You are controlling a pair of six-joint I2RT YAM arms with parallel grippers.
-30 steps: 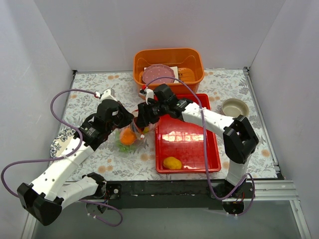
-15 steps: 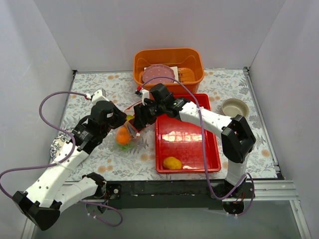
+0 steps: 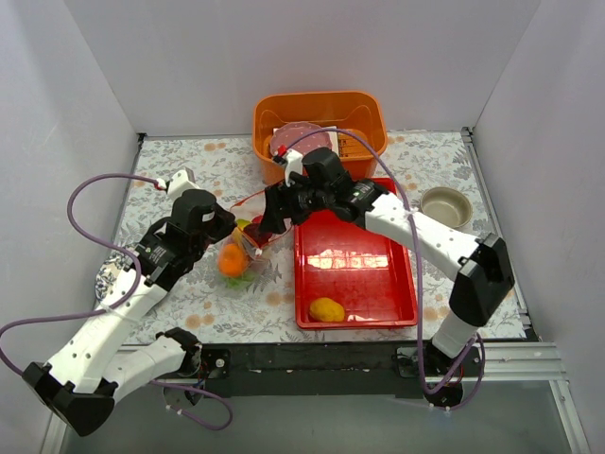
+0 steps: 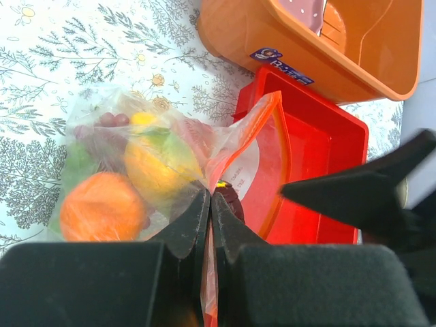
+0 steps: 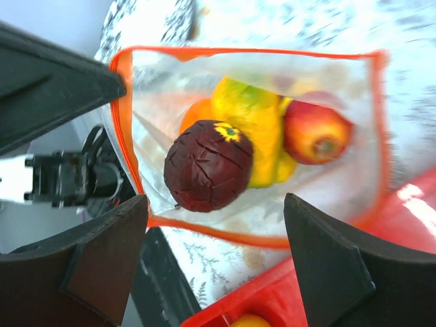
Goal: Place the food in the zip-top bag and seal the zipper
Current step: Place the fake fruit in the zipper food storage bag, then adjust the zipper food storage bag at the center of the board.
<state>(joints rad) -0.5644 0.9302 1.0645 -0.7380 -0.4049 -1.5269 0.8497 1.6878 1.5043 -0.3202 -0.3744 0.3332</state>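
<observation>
My right claw (image 5: 214,204) has just spread wide over the zip-top bag (image 4: 102,136), just left of the red tray (image 3: 364,274), a dark-red fruit (image 5: 208,165) now inside; my left claw (image 4: 210,202) clamps the bag's mouth, and one mango (image 3: 327,309) waits on the tray.

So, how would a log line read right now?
left hand: shut on bag edge | right hand: open over bag | dark red fruit: inside bag | yellow fruit: on red tray | bag: unsealed

The zip-top bag (image 5: 163,88) gapes under the right claw (image 5: 214,201), dark-red fruit (image 5: 208,167) partly plugging its mouth.
</observation>
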